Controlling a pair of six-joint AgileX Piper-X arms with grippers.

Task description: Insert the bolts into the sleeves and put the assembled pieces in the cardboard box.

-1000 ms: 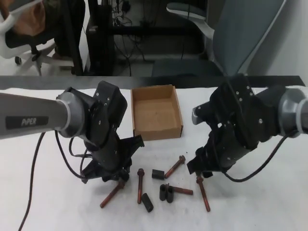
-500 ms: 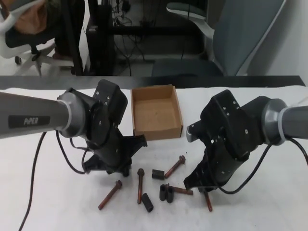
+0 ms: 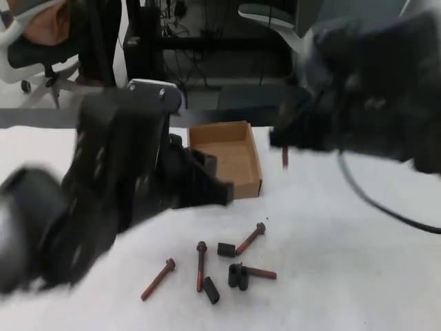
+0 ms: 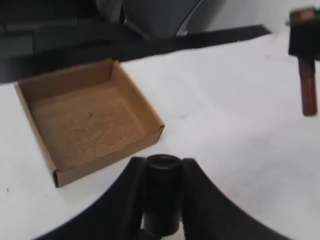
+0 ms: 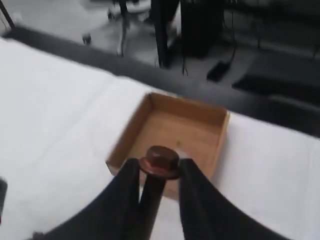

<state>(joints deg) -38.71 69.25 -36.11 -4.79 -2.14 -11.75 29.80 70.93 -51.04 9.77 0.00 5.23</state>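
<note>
Left tool (image 4: pixel 162 166): two dark fingers closed narrowly on an upright black sleeve (image 4: pixel 161 197), its open end facing up. It is held above the table (image 3: pixel 358 262), on the near left side of the cardboard box (image 4: pixel 107 160).

Right tool (image 5: pixel 159 166): fingers closed on a copper-coloured bolt (image 5: pixel 160 157), gripped just under the head with the shank hanging down. It is held in the air to the right of the box, and bolt and sleeve are well apart.

The box sits open-topped at the far middle of the table. Its floor shows only plain cardboard, so no assembled piece appears to have gone in yet.

Nearer than the box, in the middle of the table, lie the loose bolts (image 3: pixel 200 265) and the loose sleeves (image 3: pixel 225 249). Three bolts lie on their own. A fourth bolt (image 3: pixel 260 274) touches a pair of sleeves (image 3: pixel 238 276), but I cannot tell whether it is pushed into them.

The task looks to be at an early stage. One bolt and one sleeve are picked up, one in each tool, but not yet joined. What remains is bringing the shank over the sleeve's opening and inserting it, placing the pair in the box, then doing the same with the parts on the table.
</note>
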